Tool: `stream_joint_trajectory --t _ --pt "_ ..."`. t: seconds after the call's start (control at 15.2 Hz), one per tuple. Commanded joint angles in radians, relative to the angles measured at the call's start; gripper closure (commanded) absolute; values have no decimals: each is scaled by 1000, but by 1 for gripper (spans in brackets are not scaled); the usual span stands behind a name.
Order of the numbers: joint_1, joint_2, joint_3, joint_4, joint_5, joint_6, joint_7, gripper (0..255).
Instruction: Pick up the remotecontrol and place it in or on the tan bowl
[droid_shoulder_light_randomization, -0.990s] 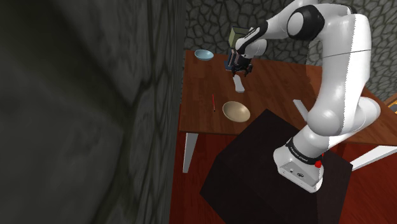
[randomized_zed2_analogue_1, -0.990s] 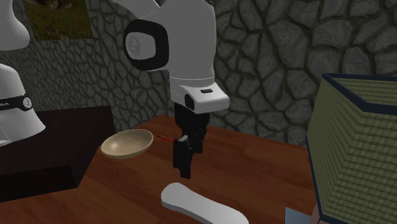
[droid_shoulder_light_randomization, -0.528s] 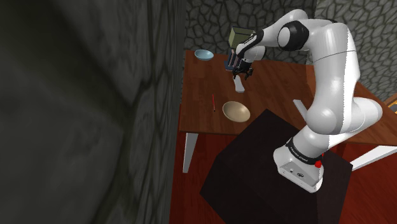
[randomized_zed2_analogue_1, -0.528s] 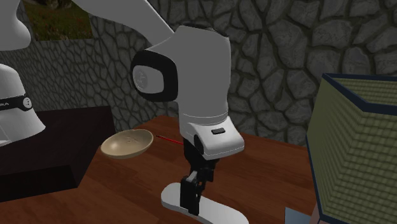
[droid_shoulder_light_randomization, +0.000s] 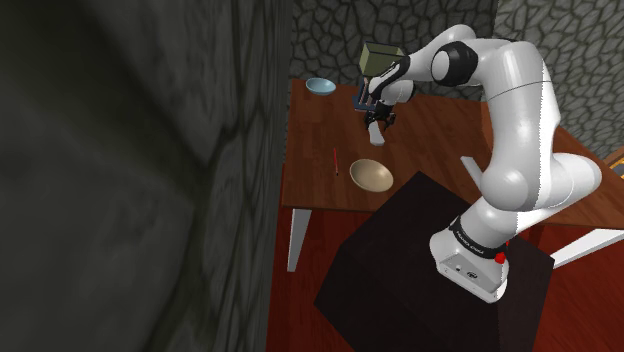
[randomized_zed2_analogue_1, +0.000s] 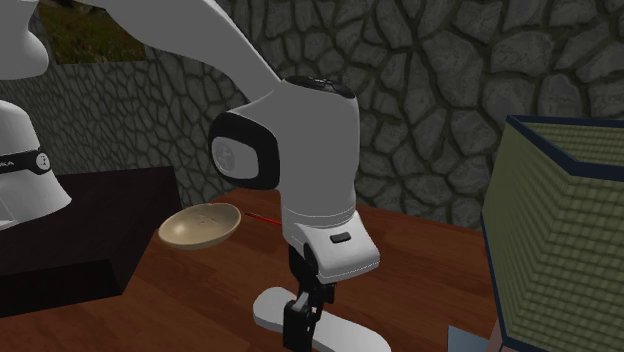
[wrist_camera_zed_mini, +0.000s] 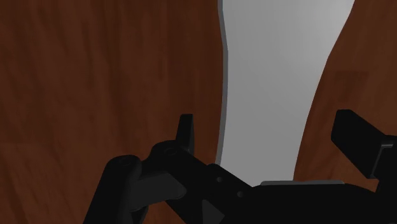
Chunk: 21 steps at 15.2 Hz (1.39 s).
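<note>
The remote control (wrist_camera_zed_mini: 280, 83) is a plain white, elongated slab lying flat on the brown wooden table (droid_shoulder_light_randomization: 440, 130). My gripper (wrist_camera_zed_mini: 267, 137) is open and low over it, with one black finger (wrist_camera_zed_mini: 184, 130) on each side and a gap between each finger and the remote. In the second exterior view the gripper (randomized_zed2_analogue_1: 300, 322) reaches down at the remote (randomized_zed2_analogue_1: 340, 333) near its rounded end. From the shoulder view the gripper (droid_shoulder_light_randomization: 377, 117) hangs just above the remote (droid_shoulder_light_randomization: 375, 134). The tan bowl (droid_shoulder_light_randomization: 370, 175) (randomized_zed2_analogue_1: 200, 225) sits empty near the table's edge by the stand.
A thin red pen (droid_shoulder_light_randomization: 336, 162) (randomized_zed2_analogue_1: 265, 216) lies near the tan bowl. A pale blue bowl (droid_shoulder_light_randomization: 320, 86) and an olive box (droid_shoulder_light_randomization: 380, 58) (randomized_zed2_analogue_1: 560, 230) stand at the table's far side. My black stand (droid_shoulder_light_randomization: 430, 260) abuts the table; stone walls surround it.
The gripper has come down from well above the table until its open fingers straddle the remote. The remote and the bowl have not moved.
</note>
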Motion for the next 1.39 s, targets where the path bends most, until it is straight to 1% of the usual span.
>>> stream_joint_trajectory --t 0.0,0.26,0.33,0.92,1.32 --pt "0 4 0 4 0 0 0 0" --pt "0 3 0 4 0 0 0 0" --pt "0 3 0 4 0 0 0 255" --pt "0 4 0 4 0 0 0 255" --pt "8 -64 -10 -29 -7 -35 4 255"
